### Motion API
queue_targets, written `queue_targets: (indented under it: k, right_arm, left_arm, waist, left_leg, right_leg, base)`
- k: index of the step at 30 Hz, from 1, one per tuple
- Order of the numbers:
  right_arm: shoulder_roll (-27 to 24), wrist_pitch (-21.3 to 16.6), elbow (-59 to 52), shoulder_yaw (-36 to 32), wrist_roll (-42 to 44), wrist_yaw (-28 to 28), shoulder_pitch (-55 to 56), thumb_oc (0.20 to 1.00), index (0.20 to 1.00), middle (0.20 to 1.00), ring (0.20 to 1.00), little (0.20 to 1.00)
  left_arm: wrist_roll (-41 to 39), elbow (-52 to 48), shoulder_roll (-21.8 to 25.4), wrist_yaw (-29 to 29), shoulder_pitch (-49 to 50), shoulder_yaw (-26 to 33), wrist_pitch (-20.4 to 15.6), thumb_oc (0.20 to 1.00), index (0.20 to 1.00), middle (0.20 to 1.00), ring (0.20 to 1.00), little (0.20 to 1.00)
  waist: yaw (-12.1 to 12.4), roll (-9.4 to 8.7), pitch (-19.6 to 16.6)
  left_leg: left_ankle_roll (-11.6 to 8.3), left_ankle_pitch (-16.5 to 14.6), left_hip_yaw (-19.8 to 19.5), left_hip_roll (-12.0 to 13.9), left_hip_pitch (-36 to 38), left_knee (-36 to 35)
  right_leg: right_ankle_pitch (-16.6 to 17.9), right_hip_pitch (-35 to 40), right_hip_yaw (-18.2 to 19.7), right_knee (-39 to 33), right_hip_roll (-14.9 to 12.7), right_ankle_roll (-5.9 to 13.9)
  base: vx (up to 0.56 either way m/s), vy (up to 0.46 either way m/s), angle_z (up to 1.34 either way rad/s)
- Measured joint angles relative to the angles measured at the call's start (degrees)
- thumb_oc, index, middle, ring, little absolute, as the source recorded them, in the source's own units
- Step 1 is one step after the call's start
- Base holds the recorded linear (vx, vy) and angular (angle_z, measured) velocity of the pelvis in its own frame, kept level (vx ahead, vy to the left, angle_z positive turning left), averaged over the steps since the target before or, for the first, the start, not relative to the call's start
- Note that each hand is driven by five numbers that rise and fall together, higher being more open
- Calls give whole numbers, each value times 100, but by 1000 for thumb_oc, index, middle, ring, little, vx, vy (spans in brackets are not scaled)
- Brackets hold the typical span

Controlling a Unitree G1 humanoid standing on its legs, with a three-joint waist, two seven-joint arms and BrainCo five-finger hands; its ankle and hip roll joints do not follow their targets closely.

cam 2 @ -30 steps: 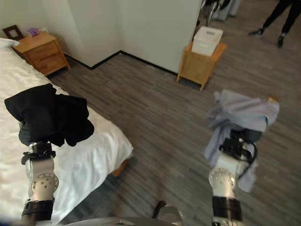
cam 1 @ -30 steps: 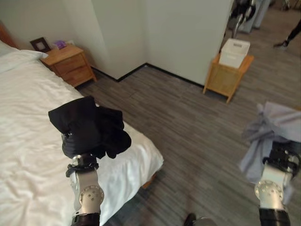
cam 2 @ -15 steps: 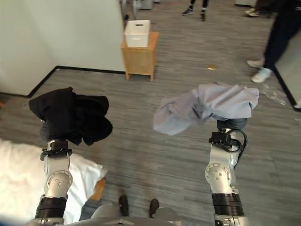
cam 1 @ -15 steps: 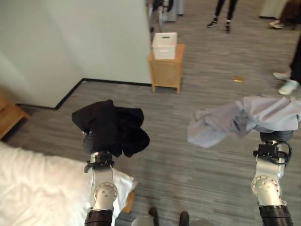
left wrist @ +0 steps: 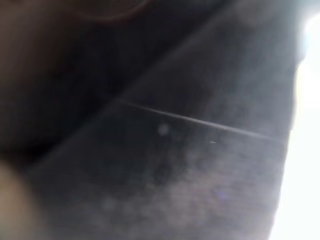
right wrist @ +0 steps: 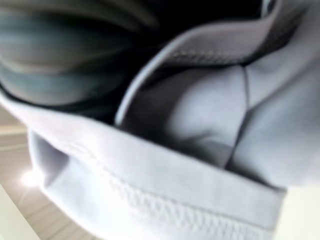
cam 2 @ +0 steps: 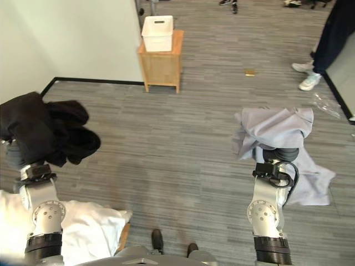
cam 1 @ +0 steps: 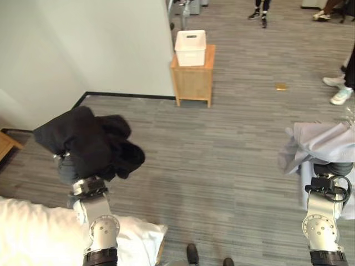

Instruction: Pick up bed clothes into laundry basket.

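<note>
A bundled black garment (cam 1: pixel 91 141) is draped over my raised left hand (cam 1: pixel 67 169), above the corner of the bed. The same dark cloth (left wrist: pixel 165 150) lies right against the left wrist camera. A pale grey-blue garment (cam 2: pixel 274 130) hangs over my raised right hand (cam 2: pixel 281 154), and its long end trails down past the forearm. Its folds and a stitched hem (right wrist: pixel 190 150) show in the right wrist view, beside the hand's dark ribbed cover (right wrist: pixel 60 55). A white bin (cam 1: pixel 190 47) sits on a small wooden cabinet (cam 1: pixel 192 83) by the wall, far ahead.
The white bed's corner (cam 1: pixel 39 233) lies at the lower left, under my left arm. Grey plank floor (cam 1: pixel 222 149) stretches between me and the cabinet. People's shoes (cam 1: pixel 336 94) stand at the right and far back. A small yellowish object (cam 1: pixel 281 86) lies on the floor.
The camera has turned from the bed to the open floor. The grey garment, flared out sideways half a second ago, now hangs down over the right arm. Both hands still carry their garments.
</note>
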Motion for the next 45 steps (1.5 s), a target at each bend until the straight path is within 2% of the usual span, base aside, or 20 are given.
queue_targets:
  k: [2, 3, 6, 10, 14, 15, 17, 18, 21, 22, 24, 27, 31, 33, 35, 37, 38, 40, 43, 45]
  right_arm:
    - [28, 47, -212, 21, -199, -14, 85, 200, 200, 200, 200, 200]
    - [53, 50, -365, 21, -204, -12, 179, 200, 200, 200, 200, 200]
    - [-16, 45, -493, -2, -387, -27, 223, 200, 200, 200, 200, 200]
    - [-45, 6, -491, -12, -413, -50, 217, 200, 200, 200, 200, 200]
    - [-7, 14, -487, -133, -458, -72, 373, 200, 200, 200, 200, 200]
    - [-2, 13, -491, -232, -480, -96, 399, 200, 200, 200, 200, 200]
    - [-67, 11, -478, -229, -503, -92, 406, 200, 200, 200, 200, 200]
    - [-123, -51, -417, -195, -511, -81, 389, 200, 200, 200, 200, 200]
    - [-374, -73, -173, -209, -508, -117, 335, 200, 200, 200, 200, 200]
    - [-327, -105, -10, -362, -498, -179, 312, 200, 200, 200, 200, 200]
    - [-231, -144, 25, -376, -427, -284, 265, 200, 200, 200, 200, 200]
    - [-116, -164, 200, -157, -406, -333, -44, 200, 200, 200, 200, 200]
    - [-426, -190, 289, 215, -406, -334, 148, 200, 200, 200, 200, 200]
    - [-491, -52, 356, 307, -409, -322, 147, 200, 200, 200, 200, 200]
    - [-293, 37, 367, 318, -405, -311, 254, 200, 200, 200, 200, 200]
    - [-179, 121, 130, 369, -423, -272, 426, 200, 200, 200, 200, 200]
    - [-132, 110, 26, 463, -435, -274, 383, 200, 200, 200, 200, 200]
    - [199, 132, -26, 743, -589, -230, 244, 200, 200, 200, 200, 200]
    - [48, 293, 116, 1033, -637, -228, -1, 200, 200, 200, 200, 200]
    - [-139, 325, 139, 1025, -636, -228, 8, 200, 200, 200, 200, 200]
  left_arm:
    - [101, 193, 28, 101, 28, -146, -33, 200, 200, 200, 200, 200]
    - [101, 187, 26, 162, 36, -217, -36, 200, 200, 200, 200, 200]
    - [127, 175, 30, 216, 39, -506, 3, 200, 200, 200, 200, 200]
    - [323, 624, 98, 162, -249, -782, 13, 200, 200, 200, 200, 200]
    - [474, 722, -39, 159, -206, -872, 47, 200, 200, 200, 200, 200]
    - [520, 693, -226, 153, -113, -827, 55, 200, 200, 200, 200, 200]
    - [522, 703, -265, 140, -60, -915, 56, 200, 200, 200, 200, 200]
    - [519, 698, -221, 131, -50, -974, 53, 200, 200, 200, 200, 200]
    - [507, 633, -168, 106, -122, -1017, 38, 200, 200, 200, 200, 200]
    - [504, 521, -134, 59, -265, -1152, 35, 200, 200, 200, 200, 200]
    - [469, 489, -41, 1, -309, -1166, 63, 200, 200, 200, 200, 200]
    - [450, 506, 50, 2, -143, -1052, 59, 200, 200, 200, 200, 200]
    - [461, 672, 132, -18, 87, -1118, 169, 200, 200, 200, 200, 200]
    - [465, 620, 132, -13, 127, -859, 166, 200, 200, 200, 200, 200]
    - [464, 633, 180, 11, 113, -649, 214, 200, 200, 200, 200, 200]
    - [475, 624, 252, 23, 135, -699, 255, 200, 200, 200, 200, 200]
    - [474, 628, 216, 120, 38, -700, 246, 200, 200, 200, 200, 200]
    - [531, 639, 345, 219, -68, -926, 231, 200, 200, 200, 200, 200]
    - [575, 587, 400, 222, -162, -1208, 256, 200, 200, 200, 200, 200]
    - [566, 573, 421, 206, -283, -1176, 244, 200, 200, 200, 200, 200]
  waist:
    - [-4, 33, 131]
    - [-73, -68, 199]
    - [-273, -161, 265]
    - [-466, -124, 364]
    - [-575, -145, 355]
    - [-593, 55, 323]
    - [-706, 69, 282]
    - [-740, 68, 266]
    - [-592, -113, 277]
    - [-507, -243, 316]
    - [-504, -503, 382]
    - [-191, -594, 451]
    - [-122, -333, 254]
    - [62, -277, 112]
    - [-90, -543, 67]
    - [-71, -610, -33]
    - [-33, -702, -26]
    - [-160, -750, -40]
    - [-143, -357, 68]
    - [-283, -217, 133]
  left_leg:
    - [132, -118, -102, -44, 158, 0]
    - [185, -155, -150, -161, 223, 0]
    - [233, -316, -182, -288, 80, 141]
    - [120, -685, -348, -320, 72, 518]
    - [-76, -1177, -474, -313, 437, 658]
    - [-502, -1431, -503, 35, 801, 713]
    - [-606, -1396, -438, 344, 435, 1863]
    - [-913, -1257, -478, 414, 212, 2494]
    - [-1519, -352, -362, 1053, -847, 5125]
    - [-1445, -305, -151, 1263, -1342, 5921]
    - [-1263, -402, 301, 1403, -1804, 5425]
    - [-781, -244, 810, 1726, -2285, 3637]
    - [-622, -128, 216, 878, -2182, 691]
    - [-559, -529, 499, 856, -1976, 977]
    - [-623, -56, 745, 843, -1895, 1641]
    - [-268, 177, 909, 625, -1451, 1476]
    - [-158, 2, 928, 443, -1087, 1283]
    - [125, -181, 828, -39, -496, 952]
    - [97, -356, 748, -143, 259, 517]
    - [-51, -431, 446, -160, 562, 427]
  right_leg:
    - [-460, -1545, -116, 2984, -411, 389]
    - [-539, -1867, -70, 3253, -611, 383]
    - [-319, -2601, -42, 2043, -946, 245]
    - [686, -2589, 96, -347, -1109, 391]
    - [1181, -2196, -1280, -807, -1557, 356]
    - [1158, -1822, -1495, 231, -1318, 59]
    - [1235, -1459, -1372, 329, -1099, -365]
    - [843, -1355, -1335, 421, -1034, -272]
    - [373, -935, -1288, 522, -779, -721]
    - [219, -556, -1278, 334, -683, -732]
    - [-16, 18, -1131, -205, -534, -834]
    - [97, 747, -997, -744, -190, -556]
    - [-307, 1630, -967, -1000, -89, -87]
    - [-730, 2059, -844, -1042, -89, 58]
    - [-906, 2265, -768, -492, -378, 109]
    - [-420, 1658, -629, 1205, -754, -8]
    - [197, 759, -346, 3200, -1319, 429]
    - [396, -749, -171, 5513, -2013, 417]
    - [-224, -2226, -280, 5065, -1667, 298]
    - [-182, -2421, -593, 3083, -1490, 98]
  base:
    - [247, 53, 6]
    - [388, -29, 27]
    - [291, -69, 41]
    - [404, -147, 25]
    - [559, -227, 15]
    - [726, -412, 21]
    - [524, -356, 30]
    - [169, -168, 33]
    - [479, -377, -19]
    - [616, -241, -20]
    - [483, -140, 14]
    - [463, 66, -51]
    - [686, 7, -48]
    - [595, 32, -86]
    - [470, 142, -11]
    - [544, 261, -15]
    - [437, 234, 1]
    - [517, 158, 23]
    - [423, -50, 24]
    - [352, -154, 86]
